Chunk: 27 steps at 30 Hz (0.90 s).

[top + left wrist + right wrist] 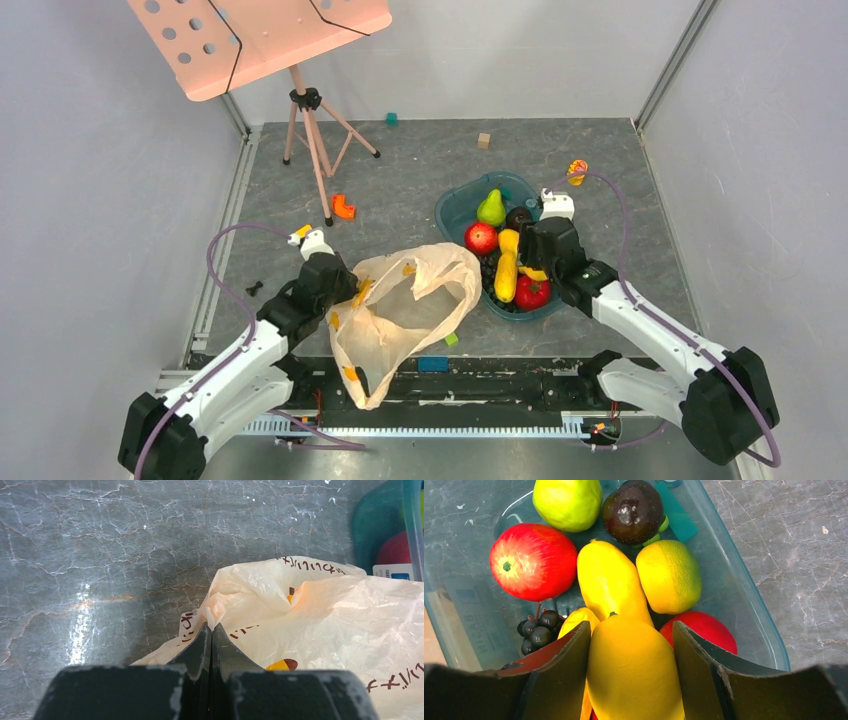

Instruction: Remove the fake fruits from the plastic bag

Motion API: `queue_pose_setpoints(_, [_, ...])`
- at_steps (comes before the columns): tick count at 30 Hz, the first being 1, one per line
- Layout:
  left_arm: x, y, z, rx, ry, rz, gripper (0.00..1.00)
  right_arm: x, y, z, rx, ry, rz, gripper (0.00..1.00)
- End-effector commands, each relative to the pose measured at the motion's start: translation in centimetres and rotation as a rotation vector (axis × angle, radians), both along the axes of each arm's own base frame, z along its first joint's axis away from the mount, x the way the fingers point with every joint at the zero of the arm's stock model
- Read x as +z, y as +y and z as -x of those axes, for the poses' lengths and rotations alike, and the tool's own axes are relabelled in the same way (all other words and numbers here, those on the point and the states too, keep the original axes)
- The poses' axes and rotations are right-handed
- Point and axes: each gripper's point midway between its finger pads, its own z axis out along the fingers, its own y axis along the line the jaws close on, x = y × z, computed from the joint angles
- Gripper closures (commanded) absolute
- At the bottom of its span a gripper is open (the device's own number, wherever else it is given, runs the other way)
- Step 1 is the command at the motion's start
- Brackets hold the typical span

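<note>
My right gripper (630,628) hangs over the near end of the teal tray (746,597), its fingers closed against the two sides of a plump yellow fruit. That fruit points lengthways away from my wrist, toward the tray's far end. It lies nearly in line with the long yellow piece (609,580) ahead of it, and their ends meet. The drop is crowded. A red fruit (701,630) sits just right of my load, the black grape bunch (538,627) just left of it, and the lemon (669,575) and red apple (533,562) flank the long piece further in. The green pear (567,502) and dark plum (632,510) fill the far end. I judge that letting go here would rest the fruit on its neighbours rather than on bare tray floor, so it may roll toward the near rim. The plastic bag (410,300) lies just left of the tray, its upper edge against the tray's left rim. My left gripper (211,627) is on the bag's far side from the tray, pinched tight on a bunched fold of its edge. My right arm is the nearer one to the tray. The bag looks slack and flat, and I cannot tell whether any fruit remains inside.
</note>
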Motion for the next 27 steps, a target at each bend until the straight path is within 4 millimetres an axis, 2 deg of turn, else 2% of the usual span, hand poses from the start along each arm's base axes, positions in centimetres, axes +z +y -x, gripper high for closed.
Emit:
queue_pose_setpoints(1, [1.1, -0.7, -0.5, -0.033, -0.060, 0.028, 0.98, 0.3, 0.4, -1.3, 0.015, -0.041, -0.026, 0.48])
queue_pose_setpoints(5, [1.1, -0.8, -0.5, -0.039, -0.058, 0.032, 0.98, -0.4, 0.4, -1.5, 0.014, -0.029, -0.028, 0.41])
queue_pose_setpoints(9, [1.1, -1.4, -0.5, -0.061, -0.066, 0.054, 0.98, -0.7, 0.4, -1.5, 0.017, -0.022, -0.029, 0.29])
queue_pose_setpoints(13, [1.5, -2.0, -0.6, -0.083, -0.078, 0.079, 0.98, 0.3, 0.4, -1.5, 0.024, -0.048, -0.038, 0.14])
queue_pose_setpoints(18, [3.4, -2.4, -1.4, -0.094, -0.089, 0.069, 0.98, 3.5, 0.2, -1.2, 0.032, -0.137, -0.075, 0.02])
queue_pose_setpoints(23, [6.4, -4.0, -2.2, -0.154, -0.122, 0.099, 0.98, 8.1, 1.5, -0.3, 0.127, -0.270, -0.164, 0.02])
queue_pose_setpoints(27, [8.6, -5.1, -2.5, -0.207, -0.129, 0.114, 0.98, 10.7, 1.7, 0.6, 0.167, -0.350, -0.207, 0.02])
